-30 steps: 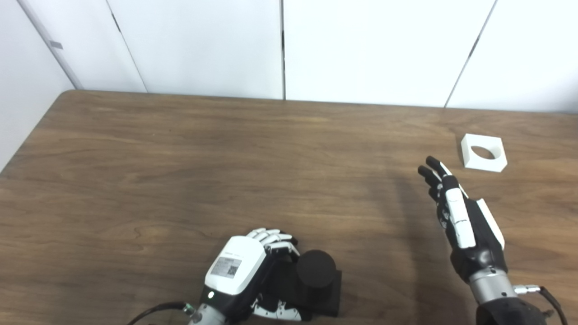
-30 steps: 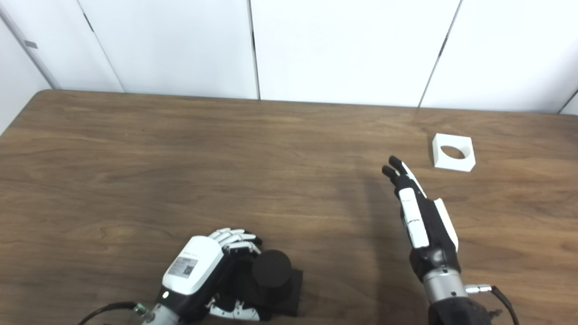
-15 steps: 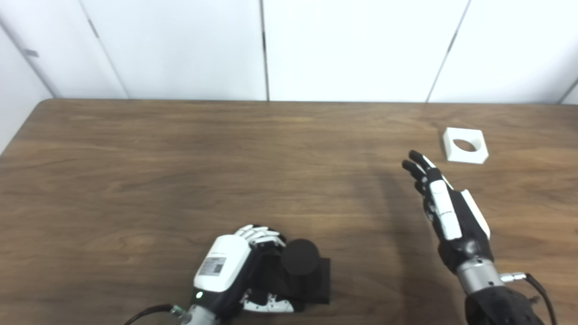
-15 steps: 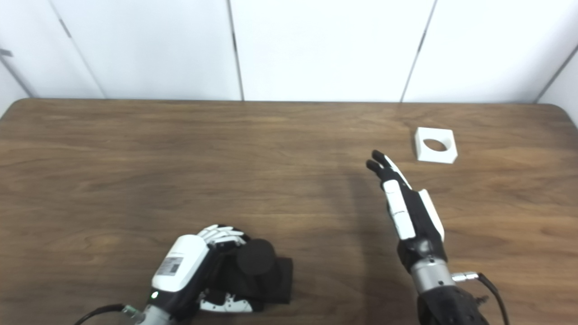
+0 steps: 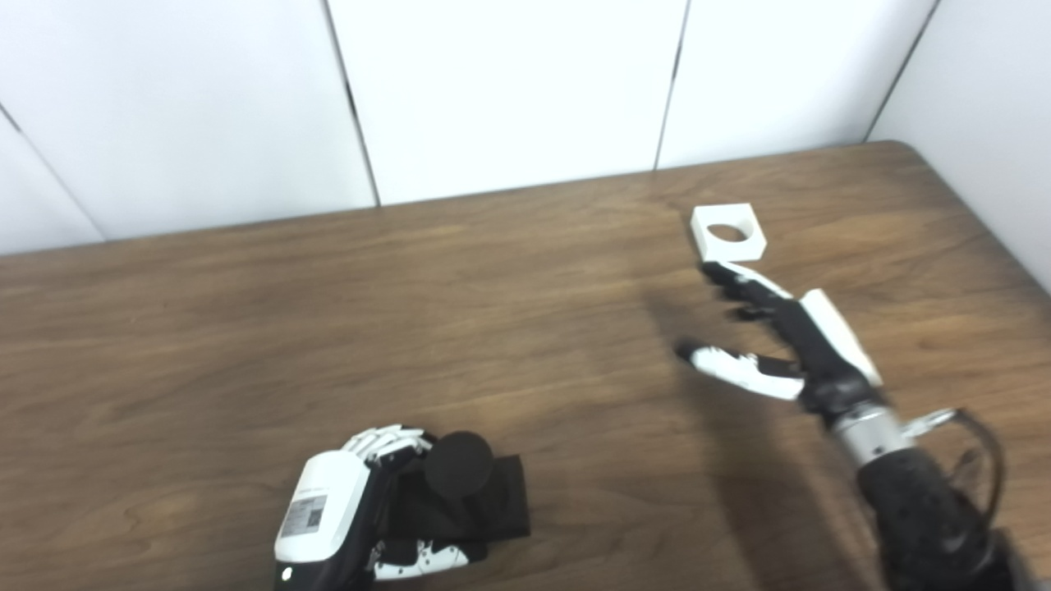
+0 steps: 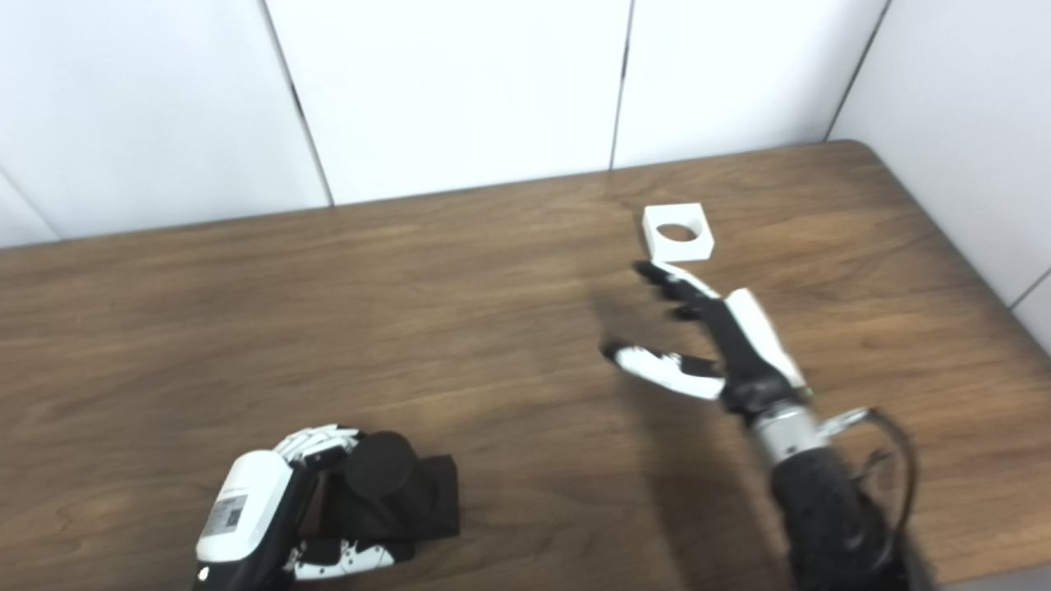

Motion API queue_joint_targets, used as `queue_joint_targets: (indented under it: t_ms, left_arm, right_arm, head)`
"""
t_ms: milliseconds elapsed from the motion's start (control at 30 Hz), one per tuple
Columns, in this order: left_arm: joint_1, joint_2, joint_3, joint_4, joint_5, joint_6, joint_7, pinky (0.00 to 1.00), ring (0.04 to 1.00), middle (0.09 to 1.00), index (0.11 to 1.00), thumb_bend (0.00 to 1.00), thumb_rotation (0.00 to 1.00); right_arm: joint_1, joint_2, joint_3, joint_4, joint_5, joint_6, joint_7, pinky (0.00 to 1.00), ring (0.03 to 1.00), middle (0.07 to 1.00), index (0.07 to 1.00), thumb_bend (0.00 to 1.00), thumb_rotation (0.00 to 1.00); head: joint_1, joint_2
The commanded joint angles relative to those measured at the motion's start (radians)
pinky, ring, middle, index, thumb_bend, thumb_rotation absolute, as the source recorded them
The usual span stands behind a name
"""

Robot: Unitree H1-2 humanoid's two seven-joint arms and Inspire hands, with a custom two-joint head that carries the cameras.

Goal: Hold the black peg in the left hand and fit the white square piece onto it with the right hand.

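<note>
Peg [image 5: 458,465] sitting gripped in my left hand [image 5: 328,513], my right hand [image 5: 788,341] hovering spread and empty, fingertips nearing the white square [image 5: 727,233] on the table [image 5: 246,328].

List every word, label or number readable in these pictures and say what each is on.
No text can be read.
Sticker on the back of the left hand: small print and what looks like a code square, too small and blurred to read.
White square piece, black peg, right hand, table: no markings show.
</note>
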Motion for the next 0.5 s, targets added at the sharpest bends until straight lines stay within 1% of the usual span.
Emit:
queue_joint_targets:
  t_ms: [0, 100, 167, 300, 367, 467]
  left_arm:
    - [0.022, 0.016, -0.002, 0.023, -0.005, 0.016, -0.024, 0.79, 0.795, 0.736, 0.483, 0.52, 0.05]
    - [0.023, 0.016, 0.002, 0.023, -0.005, 0.011, -0.021, 0.78, 0.791, 0.734, 0.483, 0.52, 0.05]
    - [0.024, 0.016, 0.004, 0.022, -0.01, 0.012, -0.022, 0.78, 0.792, 0.735, 0.483, 0.52, 0.05]
    - [0.026, 0.019, 0.006, 0.02, -0.017, 0.01, -0.021, 0.78, 0.793, 0.736, 0.483, 0.52, 0.05]
    - [0.026, 0.021, 0.007, 0.02, -0.02, 0.007, -0.02, 0.78, 0.793, 0.737, 0.483, 0.52, 0.05]
    - [0.028, 0.022, 0.007, 0.018, -0.023, 0.006, -0.022, 0.78, 0.792, 0.736, 0.483, 0.52, 0.05]
  right_arm:
    - [-0.076, -0.011, -0.026, -0.007, -0.061, -0.005, 0.047, 0.99, 0.993, 0.926, 0.837, 0.78, 0.24]
    - [-0.133, -0.046, -0.052, 0.036, -0.122, -0.005, 0.101, 1.0, 1.0, 0.95, 0.821, 0.86, 0.19]
    - [-0.167, -0.073, -0.055, 0.066, -0.156, -0.005, 0.128, 1.0, 1.0, 0.96, 0.82, 0.89, 0.17]
    - [-0.23, -0.124, -0.051, 0.133, -0.169, -0.007, 0.151, 1.0, 1.0, 0.97, 0.812, 0.91, 0.13]
    - [-0.266, -0.142, -0.046, 0.175, -0.185, -0.006, 0.163, 1.0, 1.0, 0.977, 0.81, 0.92, 0.14]
    - [-0.319, -0.164, -0.022, 0.235, -0.216, -0.005, 0.178, 1.0, 1.0, 0.98, 0.814, 0.92, 0.15]
  head:
    - [-0.001, 0.001]
    - [-0.007, -0.001]
    - [-0.008, -0.003]
    - [-0.016, -0.004]
    - [-0.018, -0.004]
    - [-0.018, -0.004]
